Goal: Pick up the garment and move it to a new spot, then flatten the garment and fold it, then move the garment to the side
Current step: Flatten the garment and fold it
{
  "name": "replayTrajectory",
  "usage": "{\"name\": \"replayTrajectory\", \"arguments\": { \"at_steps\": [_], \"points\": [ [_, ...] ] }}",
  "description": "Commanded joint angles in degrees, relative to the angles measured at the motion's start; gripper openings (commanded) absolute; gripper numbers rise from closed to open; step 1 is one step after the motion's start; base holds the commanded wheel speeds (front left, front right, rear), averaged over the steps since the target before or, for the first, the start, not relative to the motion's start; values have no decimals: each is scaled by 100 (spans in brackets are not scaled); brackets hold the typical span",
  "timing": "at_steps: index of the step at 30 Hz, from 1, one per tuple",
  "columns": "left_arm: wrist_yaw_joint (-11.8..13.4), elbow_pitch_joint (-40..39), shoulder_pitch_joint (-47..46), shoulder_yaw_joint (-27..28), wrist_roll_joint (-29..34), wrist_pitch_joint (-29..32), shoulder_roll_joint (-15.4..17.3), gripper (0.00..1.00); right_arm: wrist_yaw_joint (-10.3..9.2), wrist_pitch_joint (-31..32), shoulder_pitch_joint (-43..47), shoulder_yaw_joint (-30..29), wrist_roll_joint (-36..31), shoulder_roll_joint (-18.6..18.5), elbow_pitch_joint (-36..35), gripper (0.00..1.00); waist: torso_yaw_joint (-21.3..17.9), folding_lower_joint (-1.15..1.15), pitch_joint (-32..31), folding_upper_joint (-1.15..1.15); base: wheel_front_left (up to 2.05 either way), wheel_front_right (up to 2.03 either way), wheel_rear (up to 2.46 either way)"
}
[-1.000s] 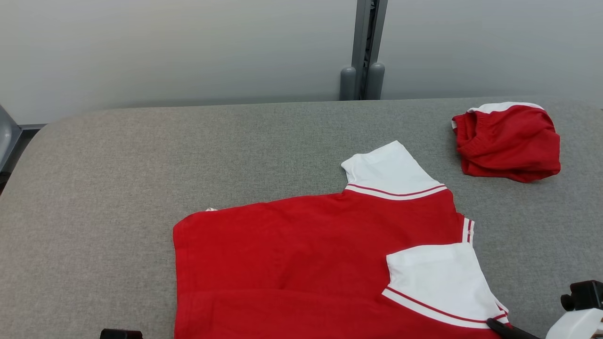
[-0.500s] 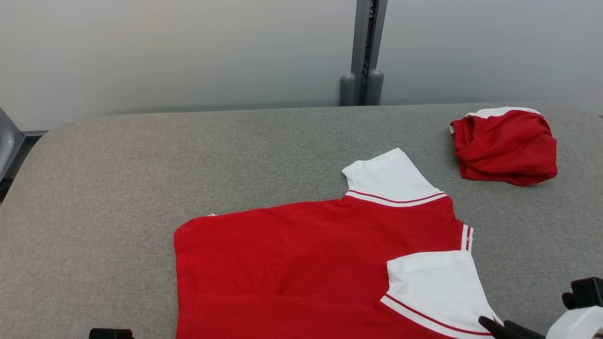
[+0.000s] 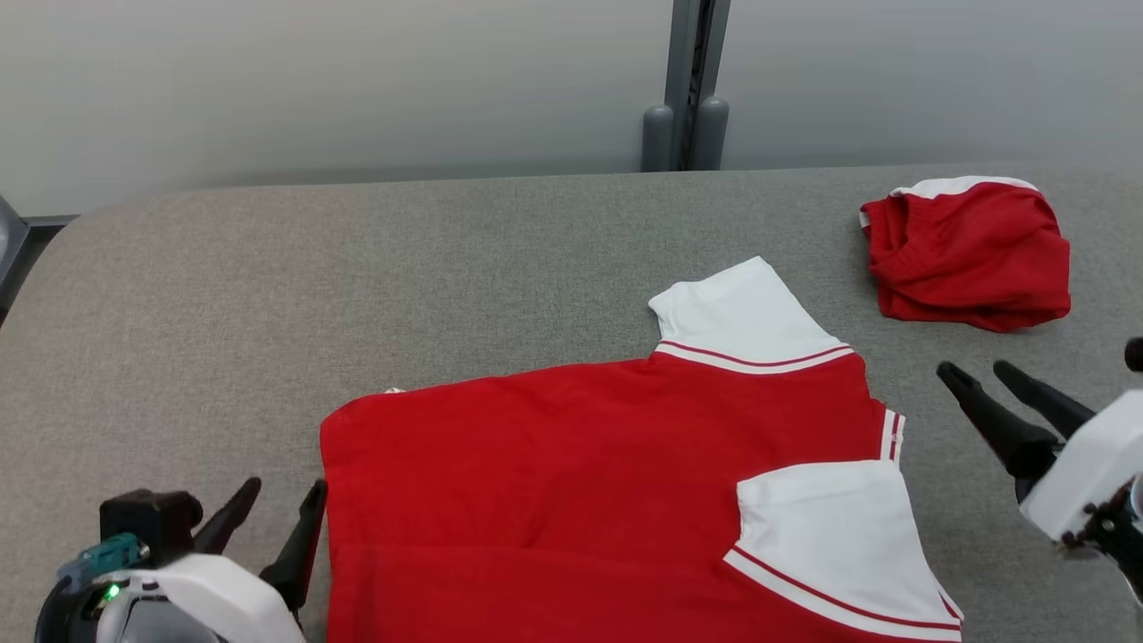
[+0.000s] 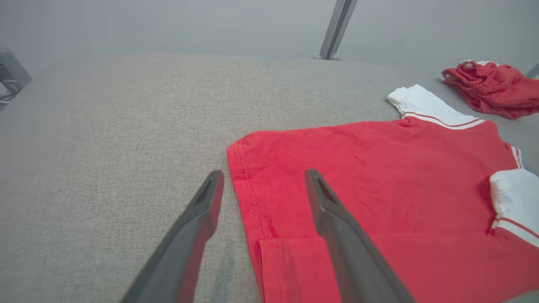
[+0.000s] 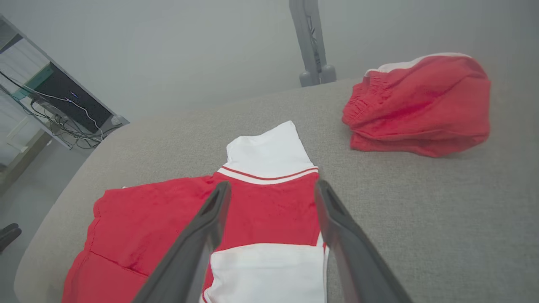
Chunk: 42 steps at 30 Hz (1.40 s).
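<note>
**Both grippers wide beside a half-folded shirt**

The grey fabric-covered table [image 3: 446, 268] spans the frame, a flat bed for folding. The red shirt with white sleeves [image 3: 580, 446] lies flat at lower centre. Its near edge is turned over and one sleeve is laid in on the body, while the other sleeve points toward upper centre, so folding looks partly done. A bundled red garment with an elastic waistband [image 3: 969, 254] sits at upper right, well apart, probably set aside. The left gripper [image 3: 283, 489], lower left, stands wide just beside the hem. The right gripper [image 3: 975, 370], at the right edge, is equally wide and empty.
</note>
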Motion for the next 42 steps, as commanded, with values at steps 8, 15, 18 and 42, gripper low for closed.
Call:
{"name": "replayTrajectory", "arguments": {
  "at_steps": [8, 15, 18, 42],
  "points": [
    [-109, 584, -1039, -24, 229, -108, -540, 100, 2, -721, -1685, 852, -56, -356, 1064, 100, 187, 0, 668, 0, 0, 0, 0],
    [-307, 1064, -1690, -151, 415, -144, -815, 100, 2, -1128, -2833, 1451, -10, -676, 2172, 100, 386, 0, 1137, 0, 0, 0, 0],
    [-383, 1294, -1988, -198, 516, -187, -968, 100, 2, -1255, -3342, 1708, 39, -771, 2767, 100, 505, 0, 1368, 0, 0, 0, 0],
    [-991, 2625, -3277, -614, 660, 12, -1687, 100, 2, -1576, -5276, 3371, 795, -879, 5428, 100, 980, 0, 2241, 0, 0, 0, 0]
  ]
}}
